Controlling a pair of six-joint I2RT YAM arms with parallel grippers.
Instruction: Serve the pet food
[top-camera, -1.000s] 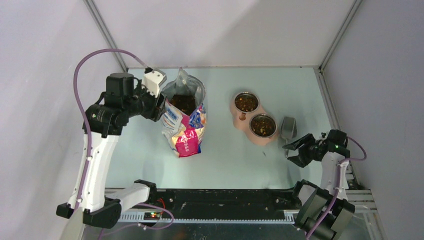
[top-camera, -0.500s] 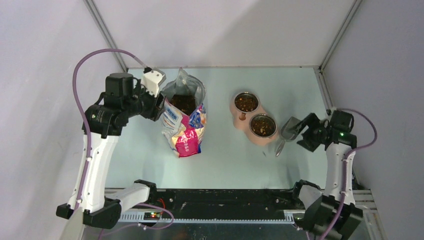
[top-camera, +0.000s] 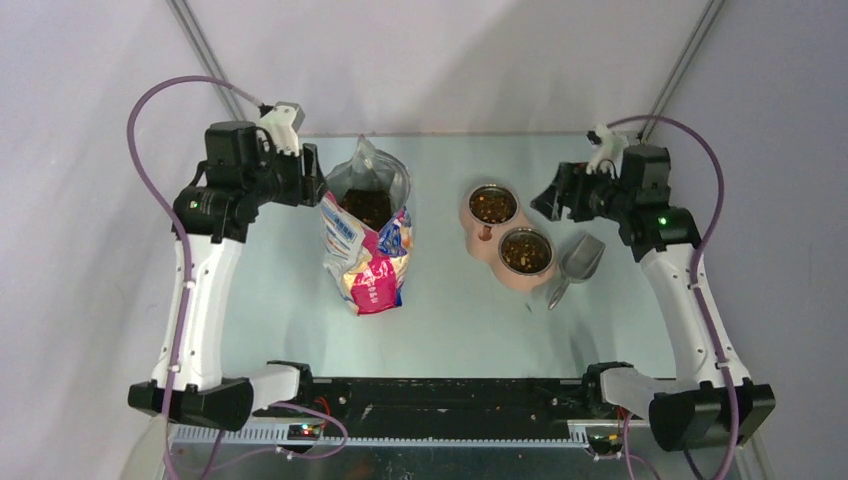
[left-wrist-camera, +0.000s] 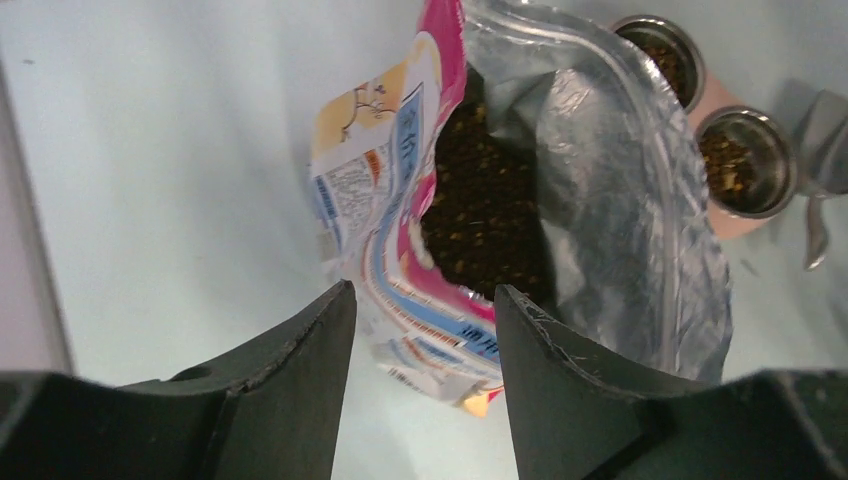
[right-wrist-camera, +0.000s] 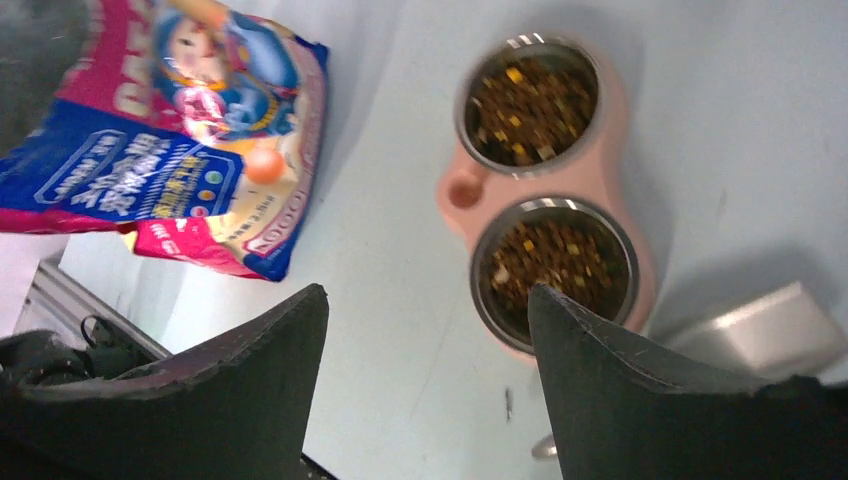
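Pet food (right-wrist-camera: 553, 258) fills the pink double bowl (right-wrist-camera: 455, 190). The left gripper (left-wrist-camera: 422, 292) and right gripper (right-wrist-camera: 428, 295) are open, holding nothing.

The white left arm (top-camera: 198, 300) stands tall, wrist bent inward; its black two-finger left gripper (top-camera: 312, 183) has parted jaws and grips nothing. The white right arm (top-camera: 686, 300) mirrors it; the black right gripper (top-camera: 549, 198) is spread wide and empty.

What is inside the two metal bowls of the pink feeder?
Both the far bowl and the near bowl hold pet food: brown kibble with some yellowish pieces. It covers the bowl bottoms, so its depth cannot be seen.
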